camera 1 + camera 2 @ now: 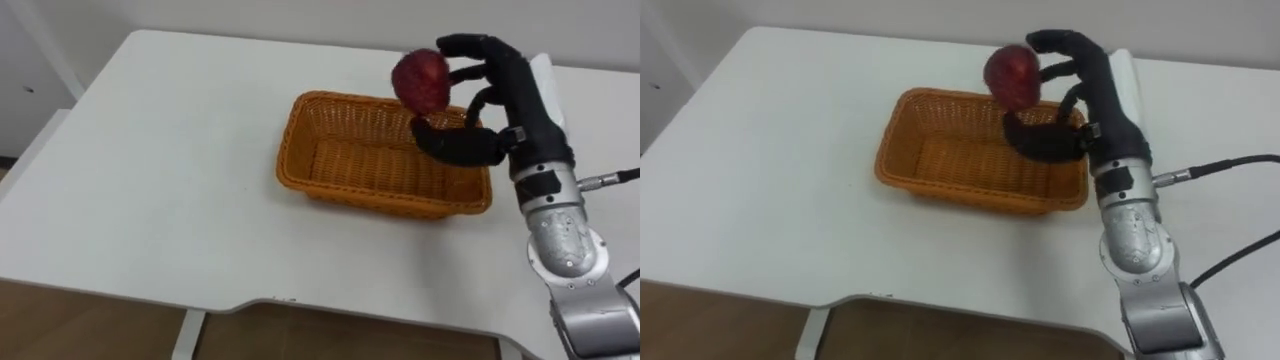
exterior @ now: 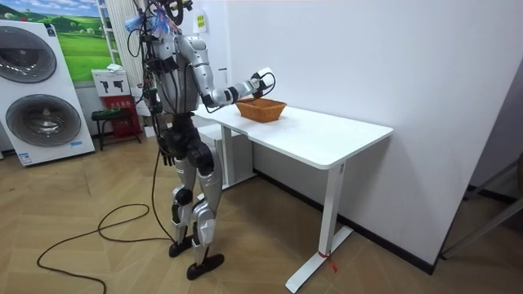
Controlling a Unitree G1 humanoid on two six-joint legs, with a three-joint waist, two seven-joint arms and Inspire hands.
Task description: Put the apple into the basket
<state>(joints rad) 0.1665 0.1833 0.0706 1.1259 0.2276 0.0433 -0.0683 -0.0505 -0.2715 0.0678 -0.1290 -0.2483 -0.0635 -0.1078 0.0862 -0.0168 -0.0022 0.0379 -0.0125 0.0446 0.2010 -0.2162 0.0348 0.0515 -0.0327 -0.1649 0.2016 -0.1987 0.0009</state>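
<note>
White table has its rounded front edge closest, with wide bare top to the left of and in front of the orange wicker basket. Just past the basket's right end, the right hand curls its fingers over a red apple, thumb beneath, holding it in the air above the basket, right of its middle. Part of the basket's right end is hidden by the thumb. From the room view, the robot stands at the table's end, left hand hanging by its hip, washing machines behind, wooden floor below.
</note>
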